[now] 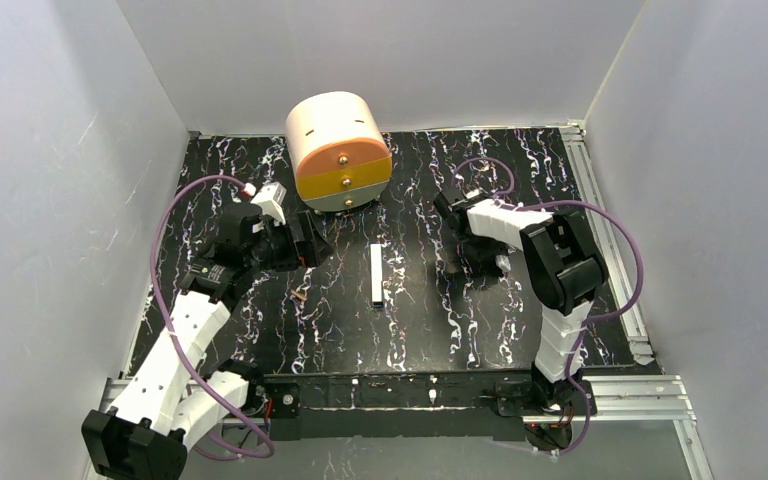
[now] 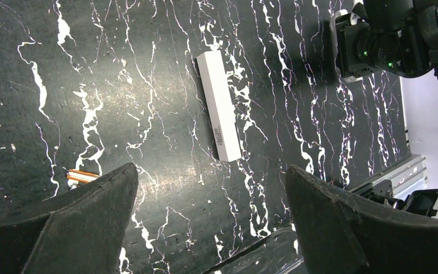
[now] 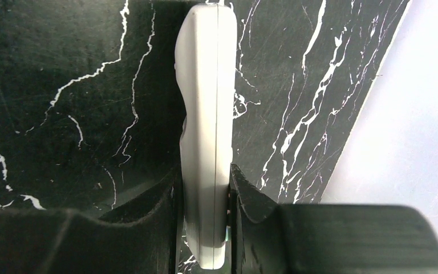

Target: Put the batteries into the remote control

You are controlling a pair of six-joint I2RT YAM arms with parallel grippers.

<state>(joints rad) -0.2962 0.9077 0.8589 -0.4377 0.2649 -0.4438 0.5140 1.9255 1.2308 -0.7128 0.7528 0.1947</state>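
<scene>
My right gripper [image 3: 205,177] is shut on the white remote control [image 3: 205,85], held edge-on with its far end pointing away over the black marble table. In the top view this gripper [image 1: 482,262] is right of centre and hides most of the remote. Two coppery batteries [image 1: 300,295] lie together on the table left of centre. In the left wrist view they [image 2: 82,176] peek out beside my left finger. My left gripper [image 2: 211,174] is open and empty, above the table just behind the batteries [image 1: 310,245].
A long narrow white bar [image 1: 375,275] lies mid-table between the arms, also in the left wrist view [image 2: 219,105]. A cream-and-orange drum [image 1: 340,150] stands at the back. White walls enclose the table; metal rails [image 1: 610,240] run along its edges.
</scene>
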